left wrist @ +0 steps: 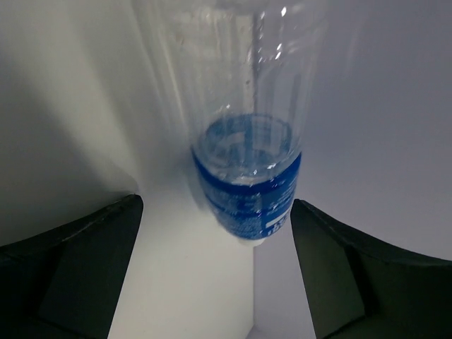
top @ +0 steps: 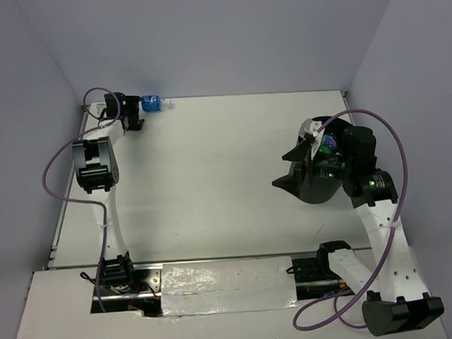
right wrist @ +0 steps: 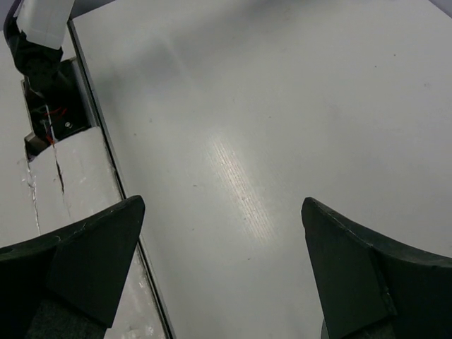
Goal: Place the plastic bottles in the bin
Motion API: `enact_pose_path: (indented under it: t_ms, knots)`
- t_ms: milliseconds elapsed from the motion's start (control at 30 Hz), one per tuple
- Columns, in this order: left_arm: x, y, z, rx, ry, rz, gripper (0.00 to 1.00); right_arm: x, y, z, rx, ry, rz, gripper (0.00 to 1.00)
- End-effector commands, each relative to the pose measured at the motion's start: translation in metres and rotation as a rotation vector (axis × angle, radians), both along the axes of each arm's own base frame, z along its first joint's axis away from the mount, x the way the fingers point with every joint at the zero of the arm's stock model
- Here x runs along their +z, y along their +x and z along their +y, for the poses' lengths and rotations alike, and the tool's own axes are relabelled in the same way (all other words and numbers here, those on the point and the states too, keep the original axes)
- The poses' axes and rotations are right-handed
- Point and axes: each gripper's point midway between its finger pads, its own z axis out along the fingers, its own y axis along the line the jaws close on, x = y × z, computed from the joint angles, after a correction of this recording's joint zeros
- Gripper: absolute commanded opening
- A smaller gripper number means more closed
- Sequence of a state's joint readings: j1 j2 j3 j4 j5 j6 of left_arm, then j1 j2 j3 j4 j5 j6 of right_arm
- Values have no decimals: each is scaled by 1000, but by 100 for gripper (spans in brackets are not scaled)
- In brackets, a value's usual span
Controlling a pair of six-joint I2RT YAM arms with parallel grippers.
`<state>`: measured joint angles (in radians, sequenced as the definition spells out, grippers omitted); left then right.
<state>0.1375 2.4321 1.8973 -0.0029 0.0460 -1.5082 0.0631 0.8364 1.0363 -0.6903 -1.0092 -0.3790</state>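
White table (top: 212, 185), walls (top: 205, 35) boxing clear bottle (top: 152, 104)

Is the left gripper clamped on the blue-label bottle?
No: the left gripper is open, its jaws standing wide with a visible gap on one side of the blue-label bottle.

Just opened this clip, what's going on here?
The left pincer is open at the table's far left corner. Its fingers sit either side of a clear bottle with a blue label, which lies by the back wall and is not gripped yet. The right arm hangs over the black bin with the right pincer open and empty. A few colourful bottles show inside the bin.
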Motion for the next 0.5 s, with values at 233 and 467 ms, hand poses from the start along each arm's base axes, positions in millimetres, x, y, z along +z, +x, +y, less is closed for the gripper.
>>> enact_pose_path:
  t_ms: [233,467]
  knots:
    - [-19,48,30,109,-83,-132,99,9,10,-4,-49,-12,-61,100]
    - [-38,58,35,95,-117,-201,73,12,16,-9,-94,-27,-90,100]
